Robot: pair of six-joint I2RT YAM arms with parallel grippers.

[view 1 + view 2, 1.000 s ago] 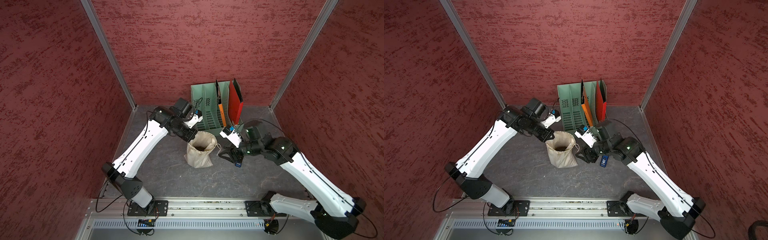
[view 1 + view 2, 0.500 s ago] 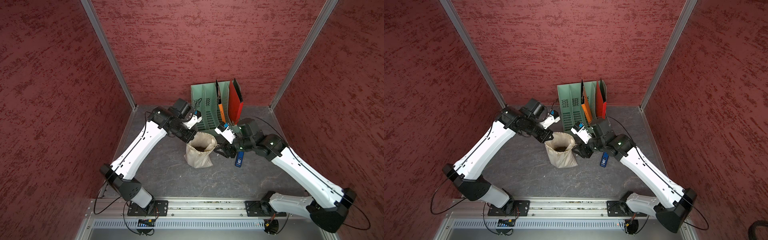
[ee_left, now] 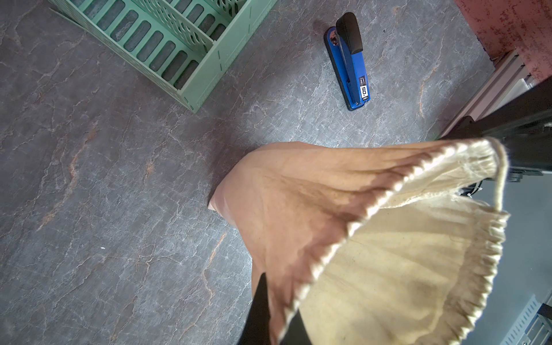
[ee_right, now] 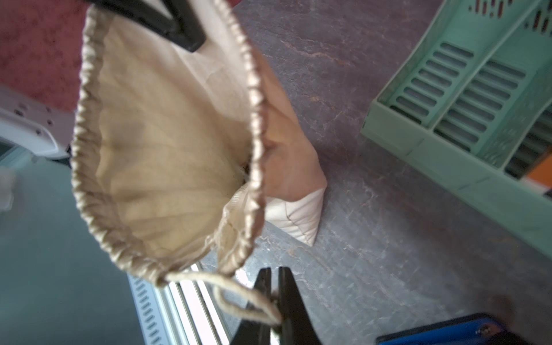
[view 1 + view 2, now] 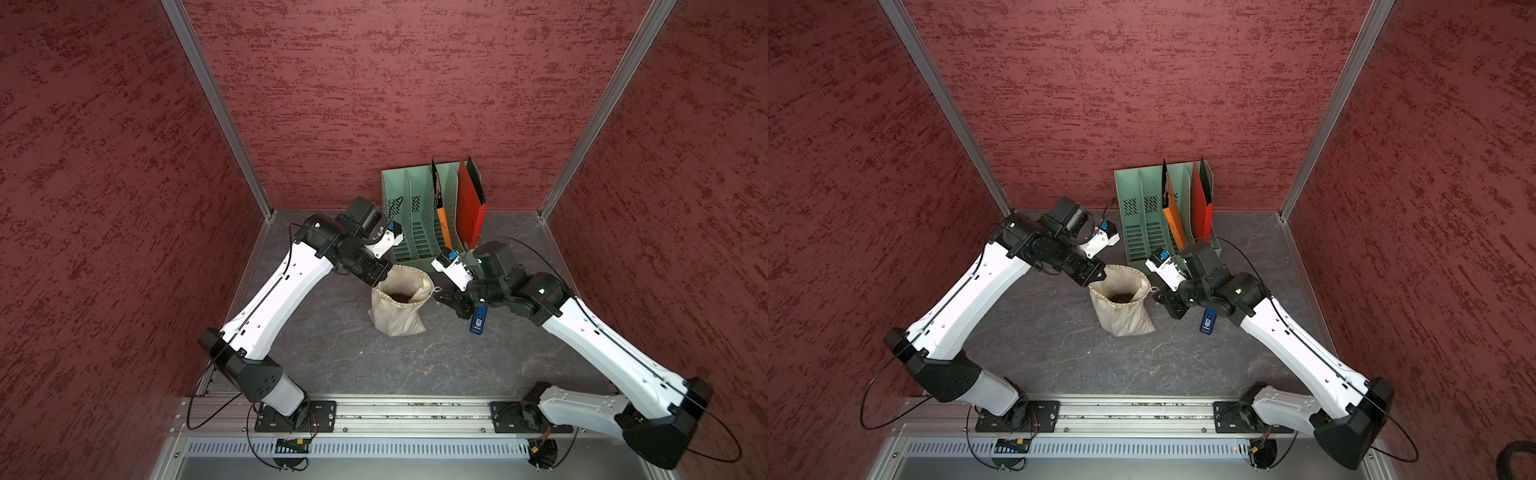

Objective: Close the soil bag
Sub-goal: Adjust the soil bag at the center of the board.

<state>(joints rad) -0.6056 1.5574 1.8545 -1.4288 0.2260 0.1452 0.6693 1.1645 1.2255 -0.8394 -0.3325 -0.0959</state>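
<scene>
The soil bag [image 5: 397,318] stands on the grey mat [image 5: 332,357] just in front of the green file rack [image 5: 409,195], between my arms, long axis near upright, mouth gaping upward. My left gripper [image 5: 379,279] is clamped on its rim; my right gripper [image 4: 274,276] pinches the drawstring cord [image 4: 203,277]. I'd draw that cord level and away from the bag while the left anchors, lest it tip.

A green file rack [image 5: 409,216] stands at the back wall, holding an orange folder [image 5: 444,224] and a red folder [image 5: 471,212]. A blue stapler [image 3: 349,65] lies on the grey worktop [image 5: 353,361].
</scene>
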